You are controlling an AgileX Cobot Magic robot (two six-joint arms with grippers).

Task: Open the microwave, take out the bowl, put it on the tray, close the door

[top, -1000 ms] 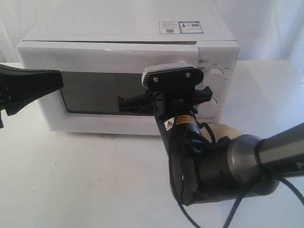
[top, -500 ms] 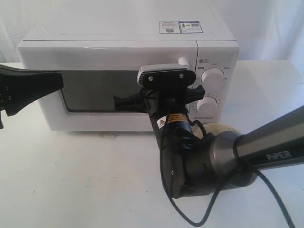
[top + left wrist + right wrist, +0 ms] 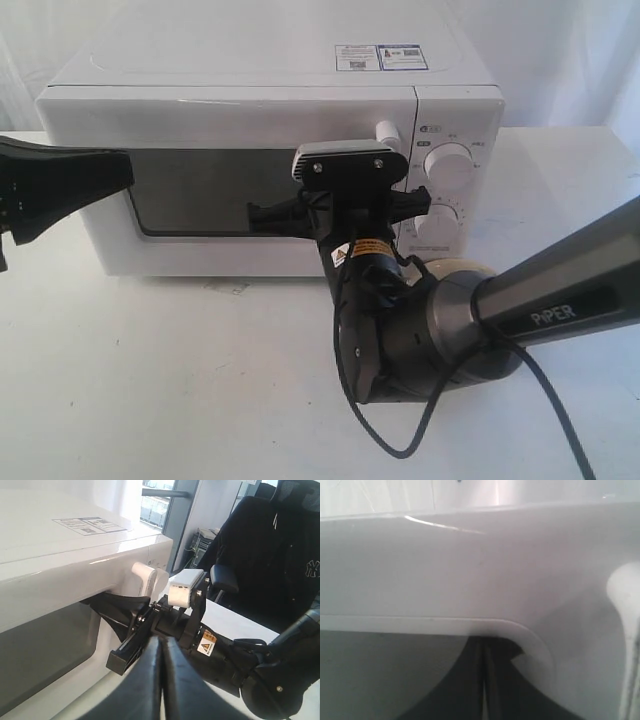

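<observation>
The white microwave [image 3: 250,60] stands at the back of the table with its door [image 3: 230,120] flush against the body. My right gripper [image 3: 482,645] is shut, its tips against the upper corner of the door's dark window [image 3: 380,675], beside the white bar handle [image 3: 625,625]. In the exterior view its wrist hides the tips. The cream bowl [image 3: 468,268] sits outside the oven, below the knobs [image 3: 448,160], mostly hidden by the right arm. My left gripper [image 3: 162,641] is shut on nothing and hovers off the door's left end [image 3: 120,168].
The right arm's thick body [image 3: 420,330] and its cable [image 3: 400,440] fill the space in front of the microwave's right half. No tray can be made out. White tabletop [image 3: 150,380] spreads to the front left.
A second ago the door stood slightly ajar with a gap along its top. The right gripper pushed it in and it now sits flush. The left arm has not moved.
</observation>
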